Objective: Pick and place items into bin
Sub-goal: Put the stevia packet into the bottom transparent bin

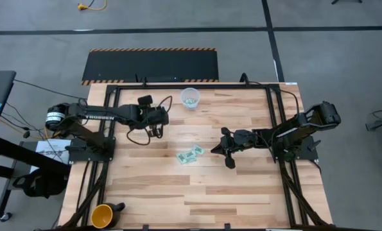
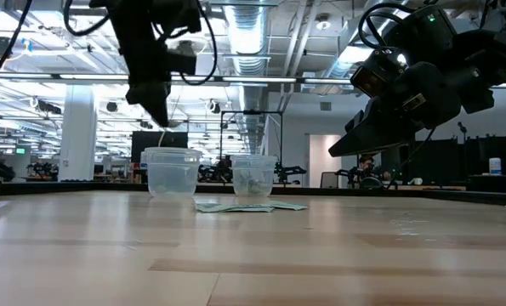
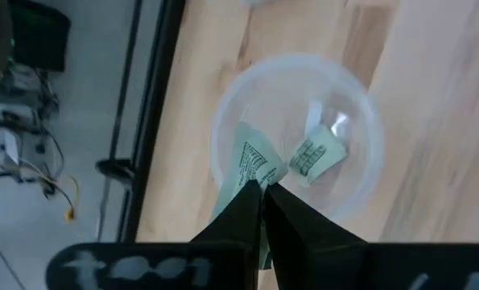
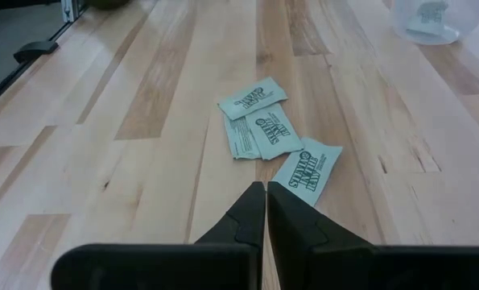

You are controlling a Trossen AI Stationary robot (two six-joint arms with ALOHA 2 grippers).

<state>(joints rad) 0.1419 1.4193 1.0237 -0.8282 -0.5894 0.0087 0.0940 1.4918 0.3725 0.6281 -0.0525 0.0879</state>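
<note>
Mint-green and white packets (image 4: 273,138), flat w/ dark print, lie in a loose overlapping cluster mid-desk (image 1: 242,192), long axes fanned at varied angles. Left wrist view shows left gripper (image 3: 262,187), jaws pinched on one packet (image 3: 251,159) over a clear cup (image 3: 360,173) w/ another packet inside. Low view shows two cups; high view shows only one. Right gripper (image 4: 266,190), jaws closed and empty, hovers near the cluster.

A clear cup (image 1: 190,98) stands near the table's (image 1: 242,199) far edge, with packets (image 3: 318,151) in it. More packets (image 1: 191,154) lie on the table's middle, between the two arms. A mug (image 1: 103,216) sits at the near left corner.
</note>
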